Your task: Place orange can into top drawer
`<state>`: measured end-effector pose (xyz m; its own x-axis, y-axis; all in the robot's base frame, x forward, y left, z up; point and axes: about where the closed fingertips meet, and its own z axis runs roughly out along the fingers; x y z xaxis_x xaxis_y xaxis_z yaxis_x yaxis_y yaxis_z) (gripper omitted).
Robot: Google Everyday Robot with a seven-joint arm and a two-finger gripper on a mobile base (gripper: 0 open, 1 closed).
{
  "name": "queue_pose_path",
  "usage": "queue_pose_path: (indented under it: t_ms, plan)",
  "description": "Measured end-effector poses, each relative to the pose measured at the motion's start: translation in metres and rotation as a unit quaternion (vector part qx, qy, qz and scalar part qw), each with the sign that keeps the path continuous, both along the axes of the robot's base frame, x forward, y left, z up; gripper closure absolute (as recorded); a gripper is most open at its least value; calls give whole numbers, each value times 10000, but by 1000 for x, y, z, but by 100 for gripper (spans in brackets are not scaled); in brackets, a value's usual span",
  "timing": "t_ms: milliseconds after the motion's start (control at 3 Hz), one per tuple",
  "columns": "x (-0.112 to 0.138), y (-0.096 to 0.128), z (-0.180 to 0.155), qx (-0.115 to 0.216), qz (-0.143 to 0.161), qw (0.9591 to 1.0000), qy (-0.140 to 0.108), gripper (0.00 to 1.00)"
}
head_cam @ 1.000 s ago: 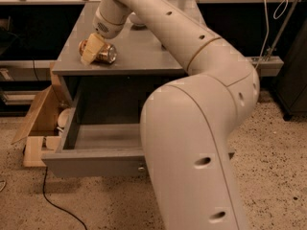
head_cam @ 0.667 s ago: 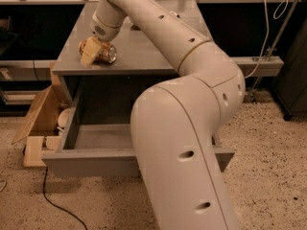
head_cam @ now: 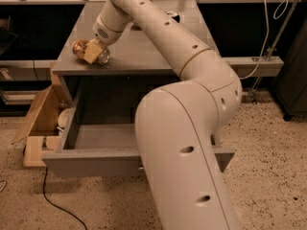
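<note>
Orange can (head_cam: 78, 48), clasped by pincer (head_cam: 91, 52), atop cabinet (head_cam: 144, 54).

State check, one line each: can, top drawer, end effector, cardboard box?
orange can: lying on its side on the cabinet top, outside the drawer.
top drawer: open, pulled out.
end effector: on the orange can, at the top's left front.
cardboard box: flaps open, on the floor left of the cabinet.

We see gripper (head_cam: 91, 52) at orange can (head_cam: 77, 47), can lying on side near front left edge of grey surface (head_cam: 144, 56). Top drawer (head_cam: 91, 161) open below.
</note>
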<state>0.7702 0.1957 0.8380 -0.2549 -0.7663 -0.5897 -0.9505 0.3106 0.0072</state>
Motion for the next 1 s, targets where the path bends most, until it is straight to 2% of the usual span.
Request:
queue_pose_path:
  t_ms: [333,667,1000]
  plan:
    - [-6,-20,22,565,136,9978,-318,88]
    - [-28,-57,45,1016,219,9915,-781,100]
    - [-76,-113,33,1186,316,9879,-945,100]
